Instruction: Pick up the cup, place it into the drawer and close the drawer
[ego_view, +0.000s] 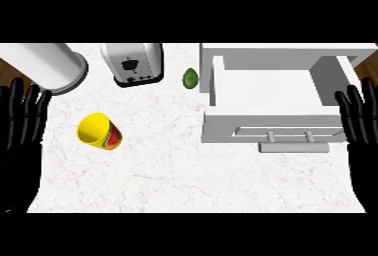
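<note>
A yellow cup (99, 131) with a red patterned side stands upright on the white marble counter at the left, its mouth facing up. At the right stands an open white drawer (266, 92), its inside bare and its front panel with a grey handle (292, 147) toward me. My left hand (21, 125) rests open at the left edge, fingers up, a short way left of the cup. My right hand (359, 125) rests open at the right edge, beside the drawer's right wall. Neither hand touches anything.
A silver toaster (133, 64) stands at the back, left of the drawer. A large white cylinder (46, 65) lies at the back left corner. A small green fruit (191, 78) sits between the toaster and the drawer. Bare marble counter (184, 180) spreads in front.
</note>
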